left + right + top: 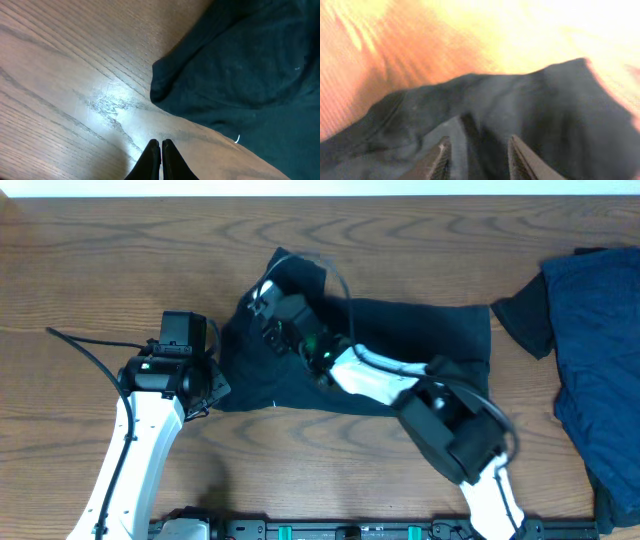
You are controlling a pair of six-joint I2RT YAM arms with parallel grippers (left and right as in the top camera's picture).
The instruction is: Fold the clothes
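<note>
Our right gripper (479, 141) hangs half open and empty over the dark T-shirt (420, 330) at the middle of the table (100, 260), our left gripper (161, 144) is closed on nothing beside it, so we judge this fold partly done, with other clothes (600, 330) waiting at right.

Your left arm (140, 440) and right arm (375, 377) have white links, black joints and looping black cables (70, 340); the left gripper (160, 145) has slim black fingers (149, 161).

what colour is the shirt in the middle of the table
The T-shirt is plain, very dark teal-black; clearest in the left wrist view.
</note>
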